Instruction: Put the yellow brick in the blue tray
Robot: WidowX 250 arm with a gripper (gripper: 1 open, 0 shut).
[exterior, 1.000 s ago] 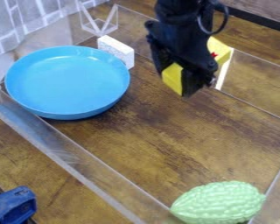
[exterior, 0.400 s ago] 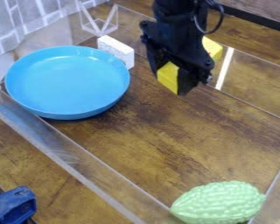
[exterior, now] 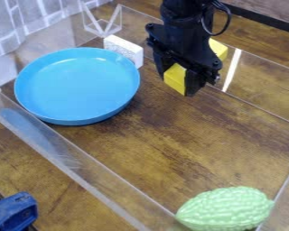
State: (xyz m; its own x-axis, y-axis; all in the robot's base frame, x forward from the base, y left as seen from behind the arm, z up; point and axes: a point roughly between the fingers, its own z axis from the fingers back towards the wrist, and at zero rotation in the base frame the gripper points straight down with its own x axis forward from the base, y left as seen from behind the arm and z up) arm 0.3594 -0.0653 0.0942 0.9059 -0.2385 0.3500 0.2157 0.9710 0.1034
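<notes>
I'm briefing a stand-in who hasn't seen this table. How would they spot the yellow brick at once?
Find the big round blue tray on the wooden table, then look just right of it. The yellow brick hangs there in the black tool, which is shut on it. It is the only yellow thing; the box behind is white.

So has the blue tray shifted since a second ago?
Yes. The blue tray has slid slightly to the right in the picture: its right rim now sits closer under the white box than before. The green gourd has stayed put.
</notes>
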